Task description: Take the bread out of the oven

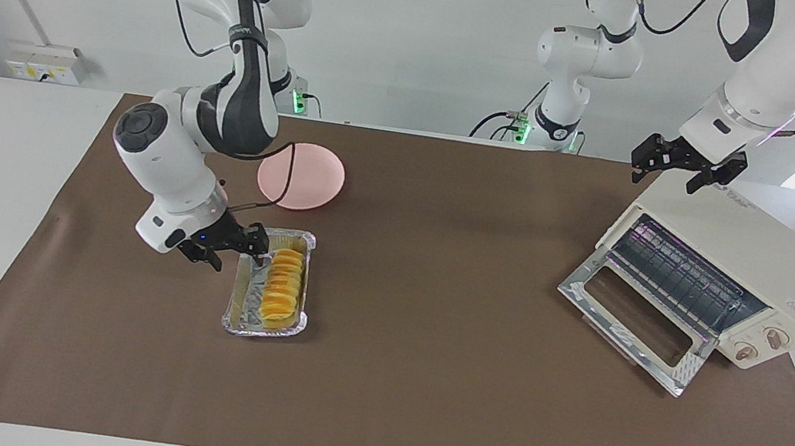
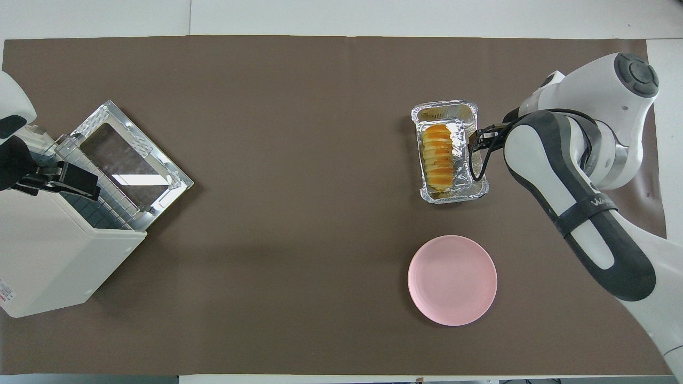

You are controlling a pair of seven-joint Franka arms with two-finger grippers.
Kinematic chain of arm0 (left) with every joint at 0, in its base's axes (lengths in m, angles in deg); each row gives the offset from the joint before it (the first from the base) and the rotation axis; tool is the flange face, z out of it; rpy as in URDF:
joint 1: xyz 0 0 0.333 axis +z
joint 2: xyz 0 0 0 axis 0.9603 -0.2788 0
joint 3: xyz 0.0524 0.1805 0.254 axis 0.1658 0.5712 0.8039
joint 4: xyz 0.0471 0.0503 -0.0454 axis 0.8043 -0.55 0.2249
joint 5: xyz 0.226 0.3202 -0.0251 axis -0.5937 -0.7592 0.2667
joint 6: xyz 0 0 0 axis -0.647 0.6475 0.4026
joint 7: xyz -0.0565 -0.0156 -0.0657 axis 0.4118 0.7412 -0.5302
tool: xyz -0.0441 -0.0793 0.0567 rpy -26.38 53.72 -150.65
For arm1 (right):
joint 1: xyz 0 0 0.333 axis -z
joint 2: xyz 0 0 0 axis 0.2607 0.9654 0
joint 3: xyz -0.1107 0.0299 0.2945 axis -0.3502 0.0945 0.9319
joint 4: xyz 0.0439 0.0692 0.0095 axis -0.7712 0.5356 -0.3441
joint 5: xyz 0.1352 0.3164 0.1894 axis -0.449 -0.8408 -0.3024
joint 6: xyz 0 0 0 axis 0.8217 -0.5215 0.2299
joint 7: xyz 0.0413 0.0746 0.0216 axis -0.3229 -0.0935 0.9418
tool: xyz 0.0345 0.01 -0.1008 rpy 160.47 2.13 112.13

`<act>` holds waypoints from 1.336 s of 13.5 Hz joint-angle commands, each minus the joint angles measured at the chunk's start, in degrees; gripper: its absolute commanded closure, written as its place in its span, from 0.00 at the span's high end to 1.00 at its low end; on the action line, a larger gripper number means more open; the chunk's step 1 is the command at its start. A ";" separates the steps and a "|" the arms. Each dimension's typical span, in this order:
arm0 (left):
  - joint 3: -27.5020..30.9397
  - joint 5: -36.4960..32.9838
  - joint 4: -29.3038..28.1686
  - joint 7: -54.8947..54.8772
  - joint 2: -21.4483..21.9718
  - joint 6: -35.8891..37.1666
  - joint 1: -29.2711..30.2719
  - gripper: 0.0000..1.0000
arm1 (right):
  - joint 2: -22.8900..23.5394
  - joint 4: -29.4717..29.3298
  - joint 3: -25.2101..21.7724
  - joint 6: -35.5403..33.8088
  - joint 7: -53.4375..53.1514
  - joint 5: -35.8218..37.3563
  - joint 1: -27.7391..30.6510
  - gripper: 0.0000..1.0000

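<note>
right end effector (image 1: 238, 247) spread beside bread (image 1: 282, 283); left end effector (image 1: 685, 166) apparently spread over oven (image 1: 743, 256).

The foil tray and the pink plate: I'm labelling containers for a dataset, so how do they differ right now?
The foil tray is rectangular, silver and crinkled, with raised walls; the pink plate is round, smooth and shallow. The tray holds the bread; the plate holds nothing. The right gripper is at the tray's rim; nothing is at the plate, which lies nearer to the robots. Both rest flat on the brown mat toward the right arm's end of the table.
</note>
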 commanded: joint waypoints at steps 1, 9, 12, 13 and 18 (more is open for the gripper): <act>0.18 0.60 -1.10 0.54 1.17 -0.66 0.13 1.00 | 0.41 0.89 -0.02 2.90 -7.81 3.70 -3.98 1.00; 0.18 0.60 -1.10 0.54 1.17 -0.75 0.13 1.00 | 3.48 3.53 0.15 9.59 -9.49 2.74 -3.63 0.99; 0.18 0.60 -1.01 0.54 1.17 -0.75 0.13 1.00 | 3.57 4.50 0.33 9.85 -13.00 2.65 -3.80 0.96; 0.18 0.52 -1.09 0.54 1.17 -0.75 0.13 1.00 | 3.66 4.59 0.33 9.85 -13.71 2.56 -3.98 0.95; 0.18 0.52 -1.10 0.54 1.17 -0.66 0.13 1.00 | 3.40 8.28 0.33 13.36 -13.71 1.77 -4.07 0.75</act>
